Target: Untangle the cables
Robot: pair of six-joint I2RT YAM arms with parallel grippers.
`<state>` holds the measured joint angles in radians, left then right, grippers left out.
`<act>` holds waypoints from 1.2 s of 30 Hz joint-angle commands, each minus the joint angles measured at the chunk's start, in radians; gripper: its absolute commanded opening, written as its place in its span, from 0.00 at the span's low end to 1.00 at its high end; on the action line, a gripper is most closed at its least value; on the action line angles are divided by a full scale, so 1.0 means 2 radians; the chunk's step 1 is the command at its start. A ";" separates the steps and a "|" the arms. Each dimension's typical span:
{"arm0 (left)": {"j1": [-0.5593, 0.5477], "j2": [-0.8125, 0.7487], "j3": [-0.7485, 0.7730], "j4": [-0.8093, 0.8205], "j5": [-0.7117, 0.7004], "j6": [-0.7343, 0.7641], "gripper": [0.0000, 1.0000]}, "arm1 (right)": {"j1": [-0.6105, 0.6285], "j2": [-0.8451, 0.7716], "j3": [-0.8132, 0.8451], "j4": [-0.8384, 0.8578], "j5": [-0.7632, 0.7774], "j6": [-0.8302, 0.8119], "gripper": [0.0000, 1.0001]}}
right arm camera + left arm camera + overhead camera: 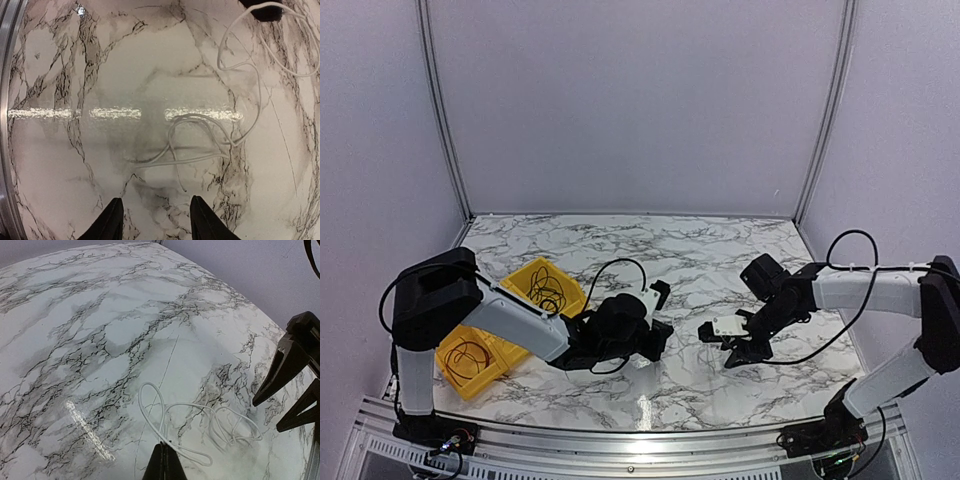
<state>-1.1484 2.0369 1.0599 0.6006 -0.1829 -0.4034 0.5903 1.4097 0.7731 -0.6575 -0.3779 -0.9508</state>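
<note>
A thin white cable (200, 412) lies in loose overlapping loops on the marble table (100, 315), between my two grippers. My left gripper (166, 452) is shut, and its tips pinch one strand of this cable at the near end of the loops. The same white cable (200, 137) spreads out just ahead of my right gripper (157, 220), which is open and holds nothing; one loose cable end lies between its fingers' line and the loops. Seen from above, the left gripper (663, 337) and right gripper (720, 345) face each other at mid-table.
Two yellow bins stand at the table's left: one (570, 287) holds a tangle of black cables (545, 290), the other (492, 378) a black coil (470, 355). The right gripper's black fingers (285, 370) show at the right of the left wrist view.
</note>
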 commanded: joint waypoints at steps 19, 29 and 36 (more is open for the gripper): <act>0.000 -0.005 -0.005 0.011 -0.017 0.001 0.00 | 0.023 0.081 0.014 0.054 0.026 -0.018 0.37; 0.009 -0.120 -0.087 -0.002 -0.078 0.018 0.00 | -0.012 0.033 0.003 0.045 0.059 -0.018 0.00; 0.013 -0.315 -0.166 -0.118 -0.165 0.037 0.00 | -0.142 -0.002 0.015 0.042 0.060 -0.029 0.00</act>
<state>-1.1309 1.5795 0.7803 0.5171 -0.3798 -0.3641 0.4129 1.4281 0.7753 -0.5686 -0.2829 -0.9974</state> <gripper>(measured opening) 0.009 0.016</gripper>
